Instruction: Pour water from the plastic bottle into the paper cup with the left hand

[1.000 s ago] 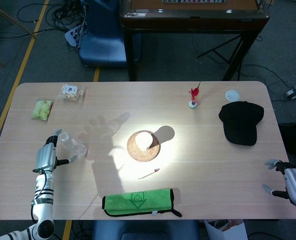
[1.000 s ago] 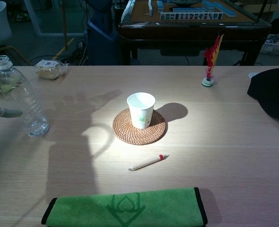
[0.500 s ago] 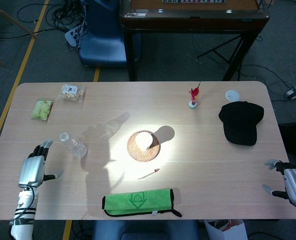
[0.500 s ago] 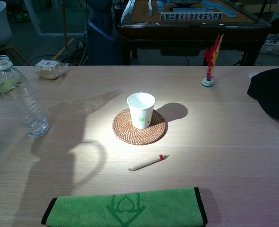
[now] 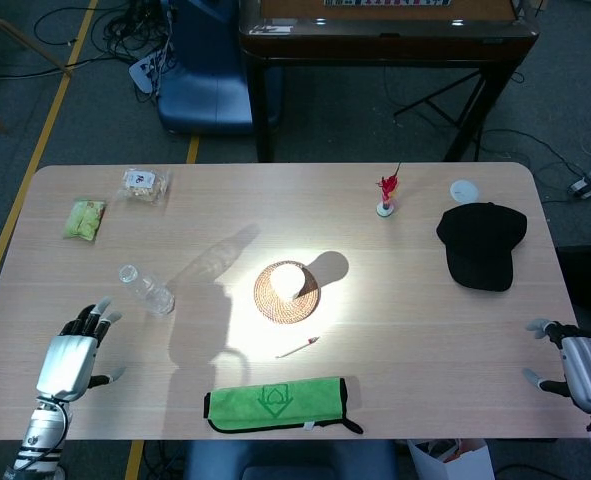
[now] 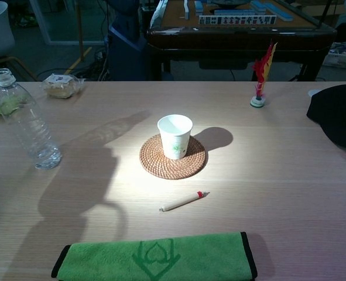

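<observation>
Bottle: clear plastic bottle [image 6: 25, 122], uncapped, seen upright well left of white paper cup [image 6: 175, 136].
Cup: seated on round woven coaster [image 6: 173, 157].
Left hand [image 5: 72, 352]: fingers spread, nothing held, near the bottle.
Right hand [image 5: 575, 363]: fingers apart, empty.

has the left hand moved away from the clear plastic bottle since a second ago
Yes. The left hand has pulled back from the clear plastic bottle toward the wooden table's near edge.

I see a hard pool of light on the pale wooden bench [image 6: 290, 175], brightest around the white paper cup [image 6: 175, 136] on its round woven coaster [image 6: 173, 157]. The cup throws a crisp shadow up and to the right, broad arm shadows darken the left side, and both views are sharp, dimmer toward the edges.
</observation>
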Tool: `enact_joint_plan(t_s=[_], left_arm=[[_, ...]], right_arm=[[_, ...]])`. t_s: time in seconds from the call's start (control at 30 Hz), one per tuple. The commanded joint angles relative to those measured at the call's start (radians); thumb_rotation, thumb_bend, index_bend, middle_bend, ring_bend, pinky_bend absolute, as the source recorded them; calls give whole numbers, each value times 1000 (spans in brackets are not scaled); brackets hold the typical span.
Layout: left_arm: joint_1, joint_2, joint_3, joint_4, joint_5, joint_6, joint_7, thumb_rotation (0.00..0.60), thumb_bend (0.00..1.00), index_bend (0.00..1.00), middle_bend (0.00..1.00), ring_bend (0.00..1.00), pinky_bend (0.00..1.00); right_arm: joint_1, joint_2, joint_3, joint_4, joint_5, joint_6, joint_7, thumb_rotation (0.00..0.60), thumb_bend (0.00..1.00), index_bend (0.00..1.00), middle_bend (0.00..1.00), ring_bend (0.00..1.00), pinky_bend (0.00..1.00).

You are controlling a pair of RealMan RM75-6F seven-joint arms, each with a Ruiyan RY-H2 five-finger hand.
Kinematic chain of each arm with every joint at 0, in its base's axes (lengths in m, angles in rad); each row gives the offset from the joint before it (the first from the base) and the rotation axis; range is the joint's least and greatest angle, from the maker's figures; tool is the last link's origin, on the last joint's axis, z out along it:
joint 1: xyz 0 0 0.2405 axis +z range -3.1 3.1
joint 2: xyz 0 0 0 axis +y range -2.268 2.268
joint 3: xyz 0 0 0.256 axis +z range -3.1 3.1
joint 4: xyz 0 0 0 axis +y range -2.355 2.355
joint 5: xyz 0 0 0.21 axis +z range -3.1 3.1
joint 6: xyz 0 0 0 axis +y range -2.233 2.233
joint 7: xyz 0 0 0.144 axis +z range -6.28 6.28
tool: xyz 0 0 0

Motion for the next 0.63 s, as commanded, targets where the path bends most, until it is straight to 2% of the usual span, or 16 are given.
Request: enact_joint_plan(t_s=[0.03, 0.2, 0.37, 0.47, 0.63], left_arm=[[27, 16, 55, 43, 96, 45, 7, 600, 35, 310, 146, 145, 301], [50, -4, 71, 101, 165, 93, -27, 600, 35, 408, 419, 320, 424], [65, -20, 70, 152, 210, 131, -54, 600, 35, 515, 597, 430, 507], [69, -22, 69, 160, 216, 126, -57, 600, 35, 565, 652, 468, 537], [73, -17, 58, 156, 216, 119, -54, 600, 35, 576, 659, 473, 541]], right_arm=[[-2, -2, 1, -1, 1, 4, -7, 600, 0, 371, 417, 403, 454], [-5, -7, 0, -1, 2, 9, -24, 600, 0, 371, 417, 403, 454], [-8, -13, -1, -3, -2, 19, -43, 600, 0, 371, 417, 403, 454], [-6, -15, -1, -1, 1, 15, -51, 600, 0, 371, 417, 403, 454], [-2, -21, -3, 1, 4, 2, -58, 600, 0, 371, 417, 403, 454]])
